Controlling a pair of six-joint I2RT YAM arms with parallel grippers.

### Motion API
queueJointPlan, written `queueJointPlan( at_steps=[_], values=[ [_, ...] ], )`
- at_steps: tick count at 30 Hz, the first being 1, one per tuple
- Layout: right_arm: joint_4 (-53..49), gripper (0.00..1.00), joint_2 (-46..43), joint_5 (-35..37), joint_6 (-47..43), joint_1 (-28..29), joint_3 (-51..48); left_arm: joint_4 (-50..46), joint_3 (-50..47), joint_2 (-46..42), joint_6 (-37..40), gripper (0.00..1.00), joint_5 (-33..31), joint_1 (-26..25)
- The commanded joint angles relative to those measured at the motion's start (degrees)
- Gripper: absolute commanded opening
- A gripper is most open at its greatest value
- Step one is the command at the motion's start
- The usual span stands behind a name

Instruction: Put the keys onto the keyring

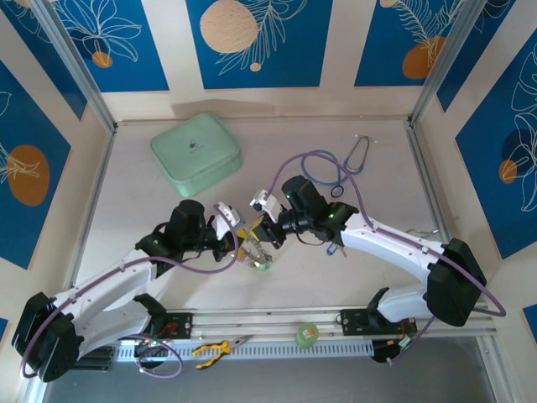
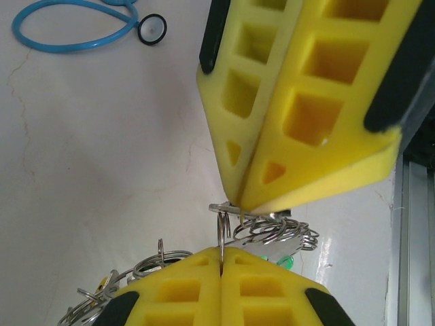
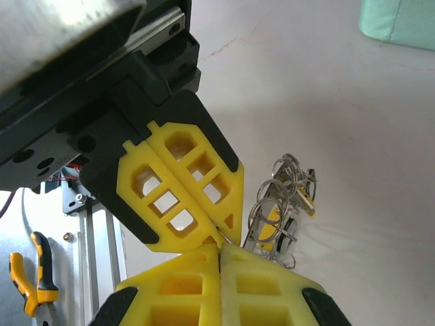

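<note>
The left gripper [image 2: 221,261] has its fingers pressed together, pinching a thin upright loop of the keyring [image 2: 268,231]. The right gripper [image 3: 221,255] is likewise pressed together. It meets the left tip to tip and nips the metal of the keyring at the same spot. The keyring is at the centre of the table [image 1: 352,277], at both tips. The keys [image 3: 275,219] are bunched beside it and show yellow and green tags. A blue stethoscope [image 1: 336,168] lies well apart.

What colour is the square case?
The case is mint green; top view shows it best.
</note>
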Motion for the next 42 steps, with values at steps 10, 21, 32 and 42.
queueJointPlan(
  at_steps=[10,21,32,42],
  values=[
    [0.04,0.0,1.85,1.21,-1.5,0.92,1.18,1.6,0.86,-0.26,-0.42,0.0,2.25,-0.58],
    [2.06,0.0,0.91,1.32,-0.71,0.92,0.35,1.48,0.78,-0.25,-0.23,0.0,2.22,-0.54],
    [0.68,0.0,1.46,5.82,-0.2,0.78,0.64,1.31,0.82,-0.49,-0.15,0.0,2.14,-0.51],
    [0.38,0.0,0.55,7.56,2.57,-0.83,0.05,1.0,0.68,-0.84,0.29,0.0,1.54,-0.53]
  ],
)
